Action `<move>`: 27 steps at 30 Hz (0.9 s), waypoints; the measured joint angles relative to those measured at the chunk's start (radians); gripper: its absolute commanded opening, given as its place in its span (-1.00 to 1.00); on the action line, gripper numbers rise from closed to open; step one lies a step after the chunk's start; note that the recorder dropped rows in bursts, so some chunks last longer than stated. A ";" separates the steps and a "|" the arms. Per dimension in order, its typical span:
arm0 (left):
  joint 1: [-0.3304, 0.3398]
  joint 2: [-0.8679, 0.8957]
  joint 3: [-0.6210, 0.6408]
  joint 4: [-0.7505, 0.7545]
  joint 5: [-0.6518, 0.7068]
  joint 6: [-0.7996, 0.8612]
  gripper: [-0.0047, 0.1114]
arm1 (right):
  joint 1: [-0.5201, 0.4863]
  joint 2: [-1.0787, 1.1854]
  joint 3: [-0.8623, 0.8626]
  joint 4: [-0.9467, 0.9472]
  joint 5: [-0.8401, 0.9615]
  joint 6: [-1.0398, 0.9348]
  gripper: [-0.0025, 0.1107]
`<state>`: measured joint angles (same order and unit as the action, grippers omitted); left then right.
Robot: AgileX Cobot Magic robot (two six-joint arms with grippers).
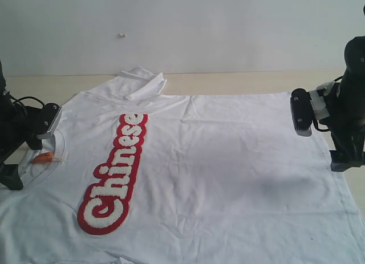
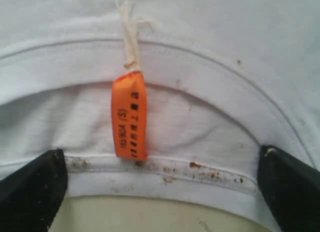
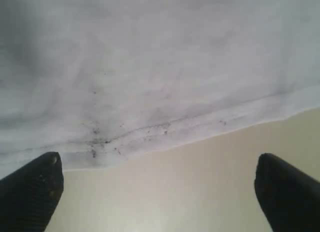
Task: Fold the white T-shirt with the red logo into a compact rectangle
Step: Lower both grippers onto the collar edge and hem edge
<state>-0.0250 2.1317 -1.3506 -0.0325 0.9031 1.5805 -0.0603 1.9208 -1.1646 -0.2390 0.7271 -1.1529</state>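
The white T-shirt (image 1: 228, 161) lies spread on the table (image 1: 239, 81), red logo (image 1: 114, 178) facing up. Left gripper (image 2: 160, 167): jaws apart at the collar (image 2: 210, 189), near the orange tag (image 2: 130, 117). Right gripper (image 3: 157, 172): jaws apart, empty, beside the hem (image 3: 200, 132).

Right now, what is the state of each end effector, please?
Left end effector: open, nothing held.
Right end effector: open, nothing held.

- The exterior view's bottom edge cuts off the white T-shirt (image 1: 228, 161), so you cannot see its near sleeve.
- You cannot read the print on the orange tag (image 2: 130, 117) in the exterior view: too small.
- The wall speck (image 1: 121, 35) is too small to identify.
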 measured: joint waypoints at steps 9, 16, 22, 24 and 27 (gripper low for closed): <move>0.000 0.000 0.000 0.000 0.000 0.000 0.89 | -0.065 0.001 -0.049 0.254 0.082 -0.289 0.90; 0.000 0.000 0.000 0.000 0.002 0.000 0.89 | -0.082 0.116 -0.202 0.264 0.233 -0.311 0.90; 0.000 0.000 0.000 0.000 0.002 0.000 0.89 | -0.082 0.182 -0.245 0.233 0.239 -0.297 0.90; 0.000 0.000 0.000 0.000 0.002 0.000 0.89 | -0.086 0.203 -0.245 0.219 0.230 -0.289 0.90; 0.000 0.000 0.000 0.000 0.002 0.000 0.89 | -0.104 0.209 -0.245 0.221 0.201 -0.285 0.90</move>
<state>-0.0250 2.1317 -1.3506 -0.0325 0.9051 1.5805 -0.1646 2.1298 -1.4091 -0.0179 0.9279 -1.4383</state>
